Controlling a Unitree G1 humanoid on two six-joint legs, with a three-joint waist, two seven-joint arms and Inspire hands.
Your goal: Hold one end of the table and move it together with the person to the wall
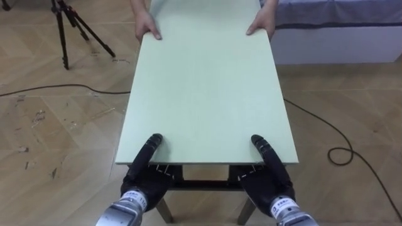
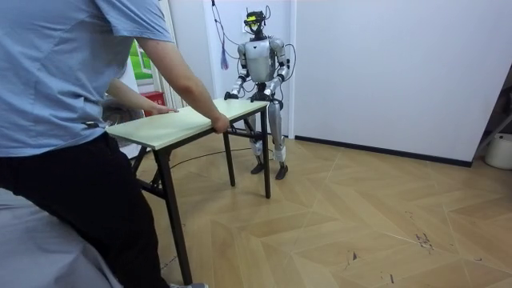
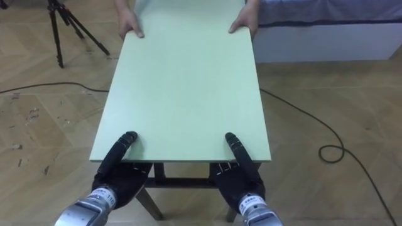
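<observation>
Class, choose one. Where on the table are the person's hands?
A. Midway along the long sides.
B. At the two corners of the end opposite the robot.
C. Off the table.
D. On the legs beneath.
A: the person's hand sits midway along one long side of the table, the other hand midway along the other.

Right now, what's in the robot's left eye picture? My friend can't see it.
A pale green table stretches away from the robot, whose left hand and right hand grip its near edge, thumbs on top. A person's hands hold the long sides.
</observation>
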